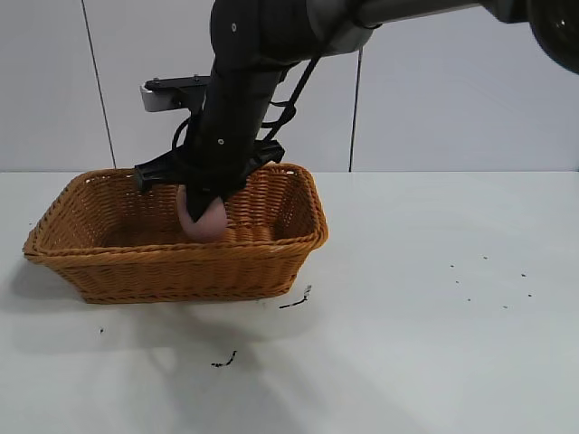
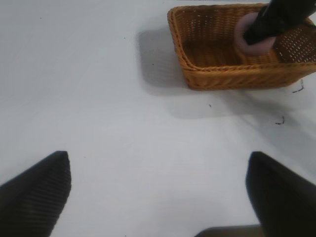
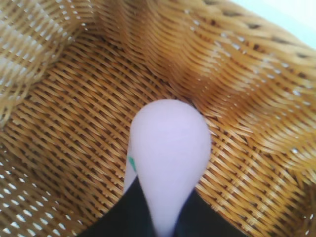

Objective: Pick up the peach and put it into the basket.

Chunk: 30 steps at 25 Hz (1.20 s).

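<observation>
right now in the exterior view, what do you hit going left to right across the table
basket → peach held over the basket's inside by the right gripper → dark scrap on the table just right of the basket → scattered dark specks on the table

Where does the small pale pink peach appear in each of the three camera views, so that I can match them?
Exterior view: the small pale pink peach hangs in the right gripper, inside the orange-brown woven wicker basket, left of centre.
Left wrist view: the peach is at upper right, partly behind the dark gripper.
Right wrist view: the peach fills the lower centre, above the basket floor.
Shared landmark: the basket.
</observation>
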Tool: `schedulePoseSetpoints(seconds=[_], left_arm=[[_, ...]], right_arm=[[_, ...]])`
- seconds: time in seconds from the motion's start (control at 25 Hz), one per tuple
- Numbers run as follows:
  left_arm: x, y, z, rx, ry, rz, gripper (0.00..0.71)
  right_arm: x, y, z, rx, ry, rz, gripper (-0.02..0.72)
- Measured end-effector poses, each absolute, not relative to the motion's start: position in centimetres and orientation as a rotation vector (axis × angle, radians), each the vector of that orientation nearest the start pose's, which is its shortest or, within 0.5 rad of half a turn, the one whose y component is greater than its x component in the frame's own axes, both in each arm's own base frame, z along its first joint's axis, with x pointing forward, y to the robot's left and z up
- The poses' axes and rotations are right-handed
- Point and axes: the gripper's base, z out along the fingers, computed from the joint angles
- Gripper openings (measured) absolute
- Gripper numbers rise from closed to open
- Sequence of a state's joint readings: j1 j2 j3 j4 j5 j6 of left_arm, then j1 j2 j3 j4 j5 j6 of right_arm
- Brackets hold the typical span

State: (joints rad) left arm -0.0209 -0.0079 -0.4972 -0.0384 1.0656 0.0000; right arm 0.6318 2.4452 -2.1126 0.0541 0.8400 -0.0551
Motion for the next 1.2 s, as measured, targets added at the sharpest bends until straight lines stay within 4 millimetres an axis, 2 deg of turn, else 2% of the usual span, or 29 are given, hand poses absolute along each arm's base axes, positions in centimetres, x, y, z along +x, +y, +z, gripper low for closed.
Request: schedulePoseSetpoints(seconds=[0.12,0.2,0.36,0.44,0.56,0.76,1.0,1.2], left_arm=[[-0.6,-0.3,27.6,0.023,2.044,-0.059,0.693],[-0.6,-0.3,27.6,0.023,2.044,-0.059,0.693],[-0.6,-0.3,27.6,0.023,2.044,-0.059,0.693],[-0.6,-0.3,27.6,0.023,2.044,-0.059,0.693],[-0.6,-0.3,27.6,0.023,2.044,-0.059,0.693],[-0.6,-0.3,27.6,0.023,2.044,-0.059,0.693],[-0.6,-0.3,27.6,0.023,2.044,-0.059,0.693],[-0.6,-0.3,27.6,0.023,2.044,-0.059,0.693]], right_arm=[[42.7,31.7,16.7,-0.884,2.562,0.244,0.686],[42.8,31.8,18.3,-0.888,2.561,0.246,0.687],[43.3,31.6,22.8,-0.867,2.503,0.256,0.688],[43.7,30.9,24.7,-0.837,2.477,0.263,0.692],[44.8,28.9,26.0,-0.778,2.467,0.255,0.696],[47.9,22.7,26.1,-0.629,2.529,0.169,0.695],[51.3,12.3,26.0,-0.372,2.594,0.065,0.695],[52.4,5.2,25.9,-0.194,2.627,0.018,0.695]])
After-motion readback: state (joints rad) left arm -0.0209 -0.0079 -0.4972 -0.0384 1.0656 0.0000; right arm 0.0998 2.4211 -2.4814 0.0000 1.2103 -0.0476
